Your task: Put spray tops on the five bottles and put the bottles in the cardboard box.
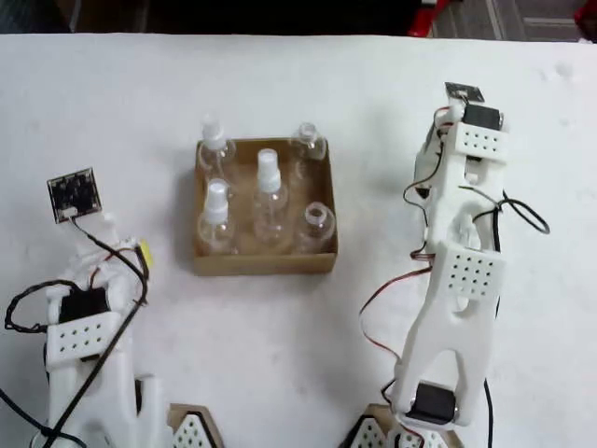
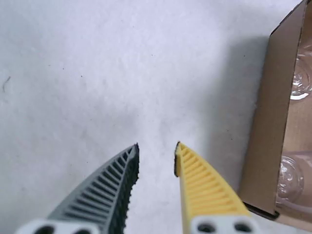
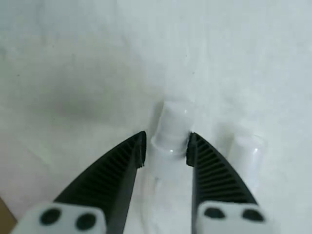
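Observation:
The cardboard box (image 1: pixel 264 262) stands mid-table with five clear bottles in it. Three of them carry white spray tops (image 1: pixel 268 169); the two bottles on the box's right side (image 1: pixel 317 222) are bare-necked. My right gripper (image 3: pixel 166 147) is low over the table at the far right, open, its black fingers (image 3: pixel 126 165) closely flanking a white spray top (image 3: pixel 171 130). One finger touches the top and the other stands a hair off. A second spray top (image 3: pixel 246 153) lies just beside it. My left gripper (image 2: pixel 157 158) hovers open above bare table beside the box wall (image 2: pixel 267 122), holding nothing.
The white table (image 1: pixel 140 93) has free room in front of and behind the box. The right arm (image 1: pixel 459 271) stretches along the right side and the left arm (image 1: pixel 89 327) sits at the near left. Loose red and black cables hang from both.

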Robot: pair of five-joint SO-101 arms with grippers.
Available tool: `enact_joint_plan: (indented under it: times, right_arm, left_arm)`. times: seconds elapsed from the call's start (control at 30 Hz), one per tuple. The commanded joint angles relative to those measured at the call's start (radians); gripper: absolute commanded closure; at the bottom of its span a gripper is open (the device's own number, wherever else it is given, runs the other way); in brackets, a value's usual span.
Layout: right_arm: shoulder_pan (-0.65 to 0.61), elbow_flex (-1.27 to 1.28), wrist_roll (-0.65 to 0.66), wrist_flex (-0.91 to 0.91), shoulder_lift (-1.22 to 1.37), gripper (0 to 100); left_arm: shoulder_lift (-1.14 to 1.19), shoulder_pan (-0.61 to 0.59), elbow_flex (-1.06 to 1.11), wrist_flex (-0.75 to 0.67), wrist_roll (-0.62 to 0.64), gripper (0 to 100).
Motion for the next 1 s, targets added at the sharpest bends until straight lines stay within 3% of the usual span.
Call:
enact_joint_plan:
  times: [0.0,0.37,0.5,0.73,0.97]
  right_arm:
    - [-0.013,-0.028,-0.005,-0.016,-0.019,96.9]
    - [-0.008,-0.066,-0.003,-0.015,-0.027,98.3]
    - [-0.015,-0.169,-0.003,0.068,-0.107,98.3]
    - [-0.016,-0.256,-0.003,0.091,-0.383,98.3]
    - [-0.101,0.04,-0.003,0.093,-0.766,98.3]
  left_arm:
    - [-0.012,0.013,-0.003,-0.028,-0.011,88]
    - [-0.012,0.013,-0.003,-0.028,-0.011,88]
    - [-0.012,0.013,-0.003,-0.029,-0.011,88]
    - [-0.012,0.013,-0.003,-0.031,-0.011,88]
    - [-0.012,0.013,-0.003,-0.029,-0.011,88]
